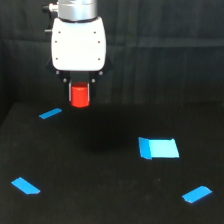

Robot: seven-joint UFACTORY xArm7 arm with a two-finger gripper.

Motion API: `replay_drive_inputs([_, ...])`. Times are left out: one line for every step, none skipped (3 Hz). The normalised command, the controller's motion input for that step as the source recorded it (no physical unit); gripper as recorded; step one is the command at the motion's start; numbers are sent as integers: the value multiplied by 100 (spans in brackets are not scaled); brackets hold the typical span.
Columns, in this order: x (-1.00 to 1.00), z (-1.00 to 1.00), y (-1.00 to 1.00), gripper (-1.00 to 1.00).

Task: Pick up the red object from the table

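pincer (79,95) clamped on small matte red object (79,96), above the table (100,175)

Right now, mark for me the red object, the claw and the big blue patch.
red object (79,96), exterior view, middle of its front face.
claw (80,95), exterior view, midway between its fingertips.
large blue patch (159,148), exterior view, its centre, on the table.

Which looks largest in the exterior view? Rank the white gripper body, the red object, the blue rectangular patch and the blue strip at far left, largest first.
1. white gripper body
2. blue rectangular patch
3. red object, held between the gripper fingers
4. blue strip

The last two look clearly different in area.
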Motion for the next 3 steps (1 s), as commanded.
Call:
replay_drive_inputs([-8,-2,1,-100])
replay_drive_inputs([-1,-2,5,-93])
replay_drive_inputs([-3,6,0,-96])
